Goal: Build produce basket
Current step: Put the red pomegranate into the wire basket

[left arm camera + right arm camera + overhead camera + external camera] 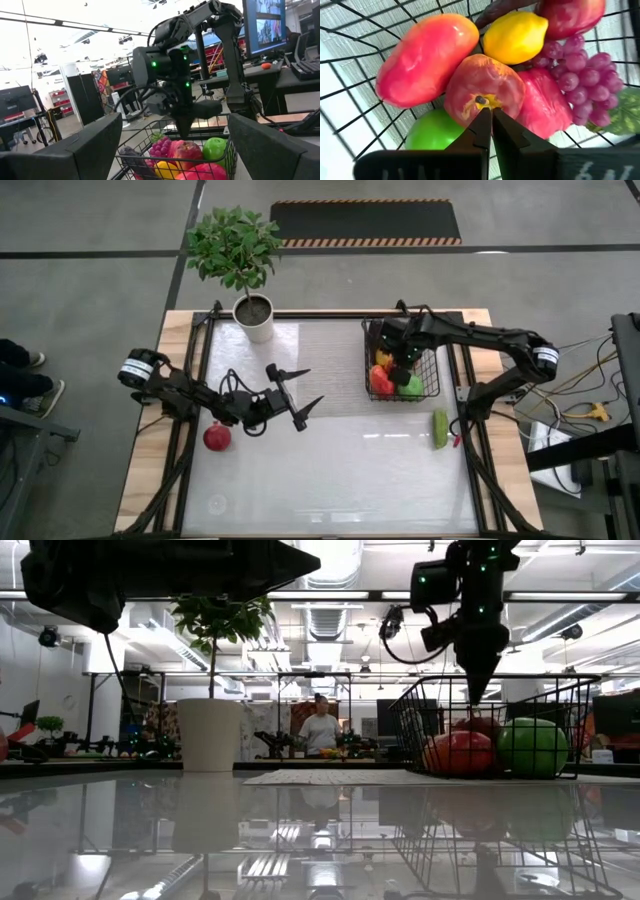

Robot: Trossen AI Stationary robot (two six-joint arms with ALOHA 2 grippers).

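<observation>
Currently the basket [432,385] is seen near the tabletop's [330,470] far right corner, packed with produce: a red apple [482,92] at the centre, a yellow lemon [515,35], purple grapes [587,82], a green apple [432,132] and a large red-orange fruit [425,57] around it. No readable brand, label or writing is found on the basket or the fruit. The right arm is bent in from the right edge and reaches down into the basket, where the right gripper [489,122] is held with its fingers pressed together, nothing between them, the tips just above the red apple's stem hollow. A green cucumber [440,428] lies on the tabletop beside the right edge, nearer than the basket. A red fruit [217,436] rests close to the left edge. The left arm is stretched from the left edge toward the middle, and the left gripper [298,392] is held spread wide, empty, above the surface. A white potted plant [252,315] stands at the far edge.
</observation>
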